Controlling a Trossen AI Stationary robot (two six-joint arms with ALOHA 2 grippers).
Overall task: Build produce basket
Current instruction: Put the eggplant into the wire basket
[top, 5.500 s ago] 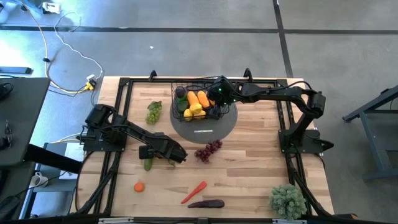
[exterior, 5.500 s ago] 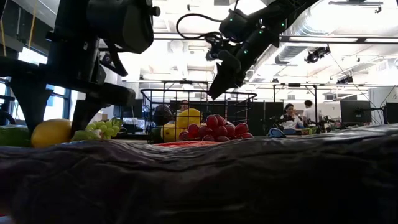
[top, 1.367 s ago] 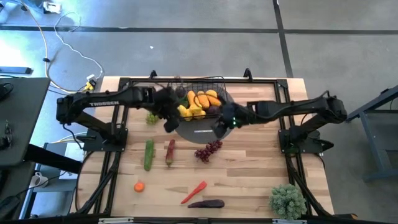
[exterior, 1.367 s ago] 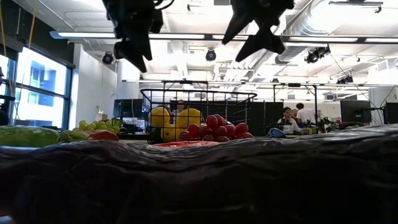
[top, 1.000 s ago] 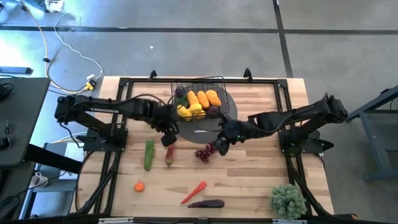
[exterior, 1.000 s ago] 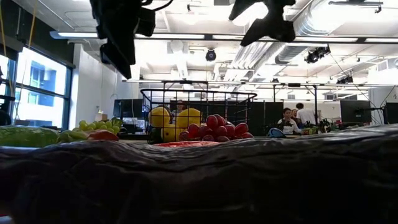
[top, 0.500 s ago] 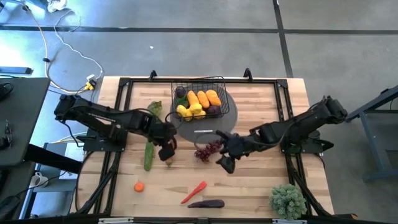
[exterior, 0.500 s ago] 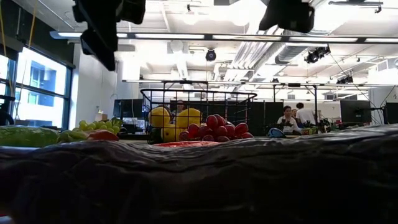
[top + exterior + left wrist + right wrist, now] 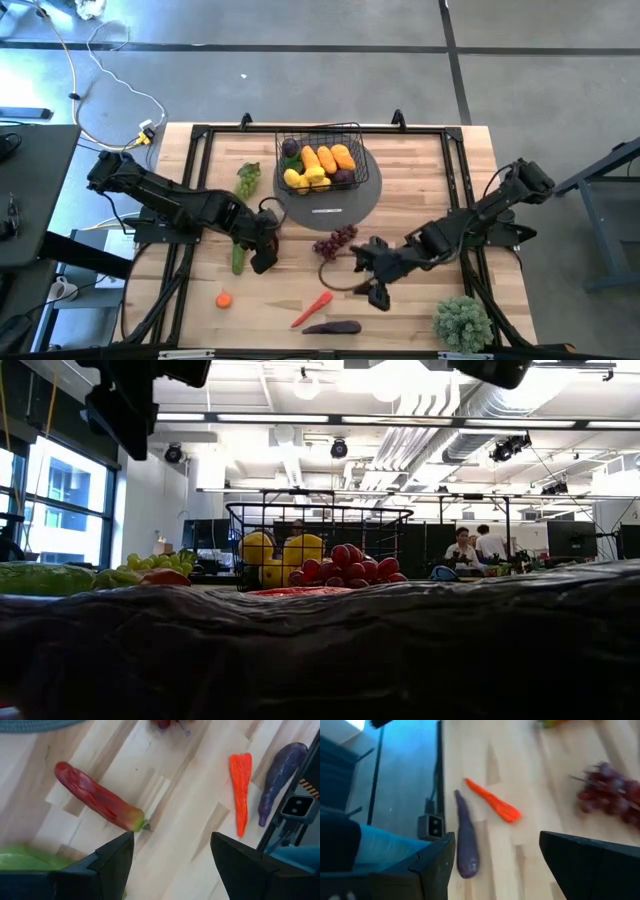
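Observation:
The black wire basket point(image 9: 320, 165) stands on the grey round mat point(image 9: 345, 205) and holds lemons, orange pieces and a purple one. On the wood lie green grapes point(image 9: 247, 178), a cucumber point(image 9: 238, 257), purple grapes point(image 9: 336, 241), an orange carrot point(image 9: 312, 309), an eggplant point(image 9: 331, 327) and a small orange piece point(image 9: 224, 299). My left gripper point(image 9: 263, 256) hangs open above a red chilli point(image 9: 100, 797), beside the cucumber. My right gripper point(image 9: 378, 291) hangs open between the purple grapes and the eggplant point(image 9: 465, 845), touching nothing.
A bushy green potted plant point(image 9: 462, 322) stands at the near right corner. Black frame rails point(image 9: 190, 200) run along the table's left, right and far sides. Bare wood lies between the two grippers and to the right of the mat.
Both grippers have left the mat's edge and travelled toward the table's near edge. The left one now stands over the chilli by the cucumber. The right one has passed the purple grapes and gone slightly toward the right edge. A lemon has moved into the basket.

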